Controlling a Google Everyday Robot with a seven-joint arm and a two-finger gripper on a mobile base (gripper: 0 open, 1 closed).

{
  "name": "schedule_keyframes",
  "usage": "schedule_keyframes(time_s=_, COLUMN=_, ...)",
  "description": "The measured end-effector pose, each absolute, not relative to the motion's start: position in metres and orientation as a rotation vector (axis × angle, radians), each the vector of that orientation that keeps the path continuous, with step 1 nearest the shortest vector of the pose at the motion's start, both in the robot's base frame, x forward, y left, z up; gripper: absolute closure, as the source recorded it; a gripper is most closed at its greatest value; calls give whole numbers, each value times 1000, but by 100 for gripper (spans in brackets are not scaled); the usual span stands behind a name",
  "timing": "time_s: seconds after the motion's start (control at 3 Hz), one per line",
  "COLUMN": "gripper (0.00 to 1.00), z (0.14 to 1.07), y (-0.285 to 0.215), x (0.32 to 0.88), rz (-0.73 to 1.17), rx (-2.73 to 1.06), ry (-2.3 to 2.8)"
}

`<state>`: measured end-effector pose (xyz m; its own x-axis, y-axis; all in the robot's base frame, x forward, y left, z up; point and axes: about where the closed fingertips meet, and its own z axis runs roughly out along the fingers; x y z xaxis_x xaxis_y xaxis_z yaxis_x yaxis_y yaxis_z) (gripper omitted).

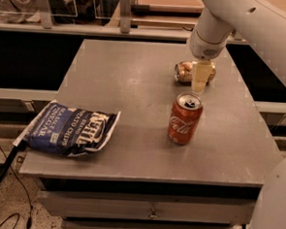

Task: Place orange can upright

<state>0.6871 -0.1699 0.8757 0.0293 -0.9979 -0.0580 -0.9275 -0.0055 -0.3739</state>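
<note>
the grey table (135, 77) is carrying everything, with the white arm (246, 20) reaching in from the upper right. the blue chip bag (69, 129) is lying flat at the front left edge and the red can (185, 120) is standing upright right of centre. the orange can (184, 72) is lying on its side behind the red can, the gripper (199, 81) is hanging in front of its right part, and i cannot tell whether it is clamping or apart.

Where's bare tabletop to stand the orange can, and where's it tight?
Widest bare patch: table centre and far left, between chip bag and orange can. Also free: near-right corner beside the red can. Tight: far right, where the gripper sits at the lying orange can, red can just in front.
</note>
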Motion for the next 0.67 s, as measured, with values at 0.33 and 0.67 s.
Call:
schedule_keyframes(time_s=0.33, gripper=0, z=867, y=-166, x=692, rz=-306, rx=-1993, ry=1984)
schedule_keyframes(time_s=0.67, gripper=0, z=861, y=-164, x=695, rz=-289, rx=-1992, ry=1996)
